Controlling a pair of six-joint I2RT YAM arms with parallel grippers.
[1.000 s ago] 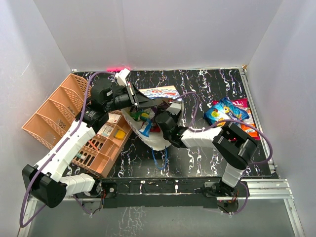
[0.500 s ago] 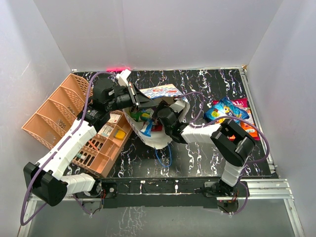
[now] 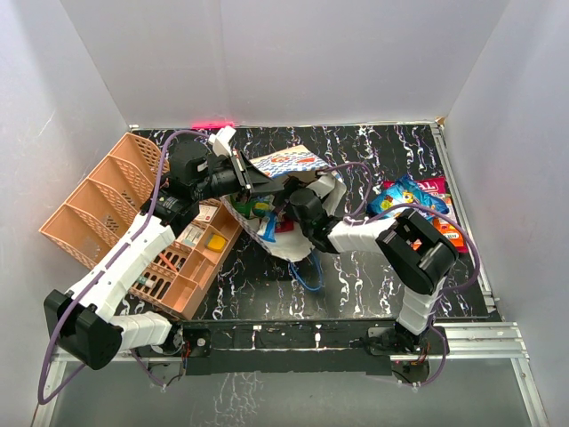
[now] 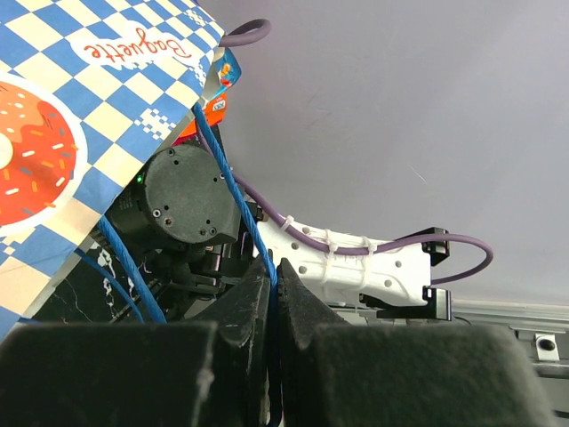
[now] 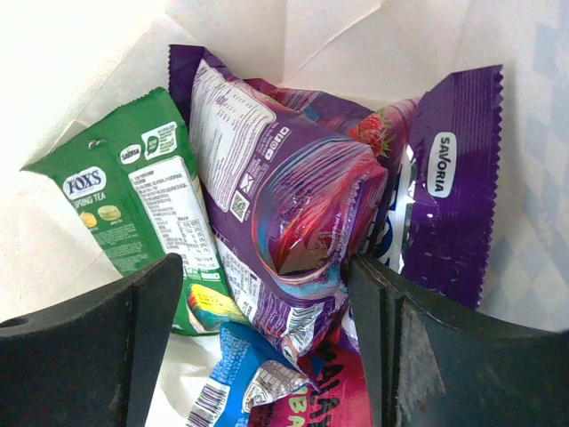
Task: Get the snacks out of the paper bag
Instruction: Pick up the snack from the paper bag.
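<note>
The paper bag (image 3: 286,164) lies tipped on the black table, its mouth held up. My left gripper (image 3: 252,177) is shut on the bag's blue cord handle (image 4: 252,233), and the chequered band (image 4: 80,116) shows to its left. My right gripper (image 3: 284,212) reaches into the bag's mouth. In the right wrist view it is open (image 5: 267,271), with its fingers (image 5: 418,347) on either side of a bulging purple packet (image 5: 284,205). A green packet (image 5: 133,205), a second purple packet (image 5: 453,178), a blue one (image 5: 236,378) and a magenta one (image 5: 333,405) lie around it in the bag.
A peach latticed basket (image 3: 107,205) with small items stands at the left, next to the bag. A few snack packets (image 3: 411,201) lie on the table at the right. White walls enclose the back and sides.
My left gripper has held the bag's mouth in place. My right gripper has pushed further up into the bag. The loose blue cord has shifted.
</note>
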